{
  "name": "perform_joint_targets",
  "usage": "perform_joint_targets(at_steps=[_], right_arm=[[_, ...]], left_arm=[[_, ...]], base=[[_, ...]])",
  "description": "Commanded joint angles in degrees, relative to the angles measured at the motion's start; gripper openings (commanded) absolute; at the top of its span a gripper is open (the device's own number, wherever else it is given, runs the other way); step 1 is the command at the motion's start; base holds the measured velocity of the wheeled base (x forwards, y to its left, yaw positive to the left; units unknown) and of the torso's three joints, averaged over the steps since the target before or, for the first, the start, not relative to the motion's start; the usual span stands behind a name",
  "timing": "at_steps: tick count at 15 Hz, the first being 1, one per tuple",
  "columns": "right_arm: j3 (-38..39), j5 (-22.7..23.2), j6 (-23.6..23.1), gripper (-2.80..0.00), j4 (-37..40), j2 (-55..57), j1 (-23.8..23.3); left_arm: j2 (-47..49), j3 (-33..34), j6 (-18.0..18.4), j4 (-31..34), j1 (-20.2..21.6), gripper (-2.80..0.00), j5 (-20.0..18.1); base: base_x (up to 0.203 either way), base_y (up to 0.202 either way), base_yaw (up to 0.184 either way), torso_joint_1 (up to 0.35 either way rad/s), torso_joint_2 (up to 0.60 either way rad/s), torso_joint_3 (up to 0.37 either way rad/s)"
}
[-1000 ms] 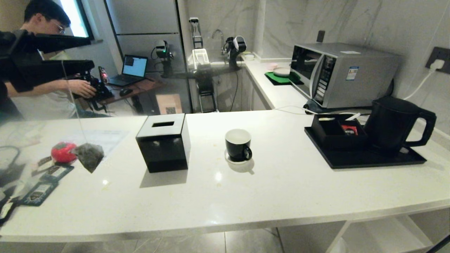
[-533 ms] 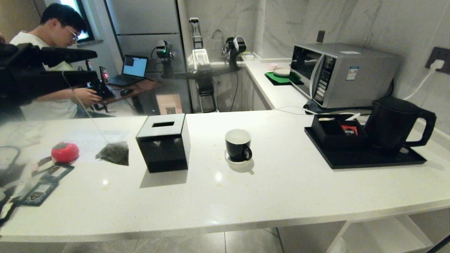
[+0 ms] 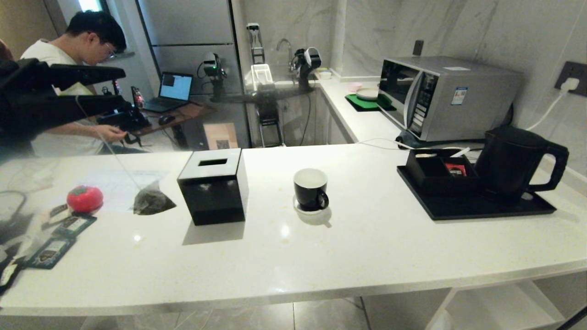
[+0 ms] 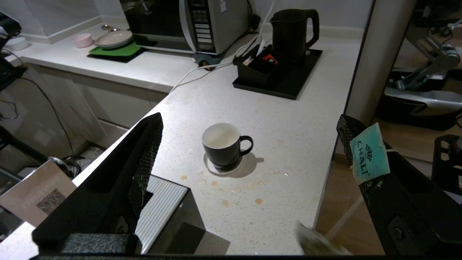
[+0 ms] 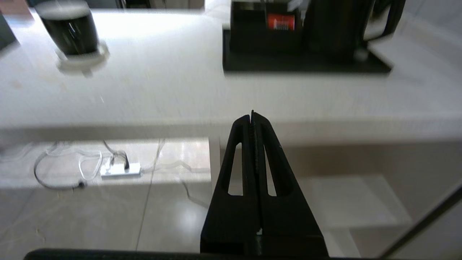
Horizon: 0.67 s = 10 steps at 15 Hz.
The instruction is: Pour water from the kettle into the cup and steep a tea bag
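Note:
The tea bag (image 3: 151, 201), a dark wet pyramid, hangs in the air, in the head view just left of the black tissue box; it shows as a blur (image 4: 317, 245) in the left wrist view. Its thin string runs up to my left gripper (image 3: 121, 85), high at the far left and open wide (image 4: 249, 120). The teal paper tag (image 4: 370, 153) clings to one finger. The black cup (image 3: 310, 188) (image 4: 222, 144) stands on its white saucer mid-counter. The black kettle (image 3: 509, 160) (image 4: 290, 30) sits at the right. My right gripper (image 5: 252, 115) is shut and empty, low before the counter's front edge.
A black tissue box (image 3: 213, 185) stands between tea bag and cup. A red round object (image 3: 85, 198) and flat dark sachets (image 3: 50, 250) lie at the left. The kettle shares a black tray (image 3: 477, 208) with an organiser box (image 3: 438, 172). Behind are a microwave (image 3: 445, 96) and a person (image 3: 69, 78).
The tea bag hung in the air a second ago; it has swung right and still hangs. My left gripper has shifted slightly. The person behind has moved.

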Motion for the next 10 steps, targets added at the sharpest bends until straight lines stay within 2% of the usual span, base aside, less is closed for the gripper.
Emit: perform_joint_targets(at_steps=[1,5,8,10], right_arm=[[-5.0,0.3,-0.1,-2.8,1.0,2.8,0.0],[-13.7,4.0,-1.5,-2.8,0.8,14.1,1.1],[-20.6,6.9,-2.8,-2.8,-0.5,24.3,4.7],[-24.1,8.2,-3.1,-2.8,-4.5,32.8,7.0]], left_arm=[[0.0,-0.1,0.0,-0.2,-0.5,0.0,-0.4],[0.1,-0.3,-0.1,-0.2,-3.0,0.0,-0.3],[0.4,-0.3,-0.1,-0.2,-4.1,0.0,-0.3],[0.6,-0.3,-0.1,-0.2,-4.1,0.0,-0.2]], base=[[0.0,0.0,0.0,0.0,0.0,0.0],[0.0,0.0,0.0,0.0,0.0,0.0],[0.0,0.0,0.0,0.0,0.0,0.0],[0.0,0.0,0.0,0.0,0.0,0.0]])
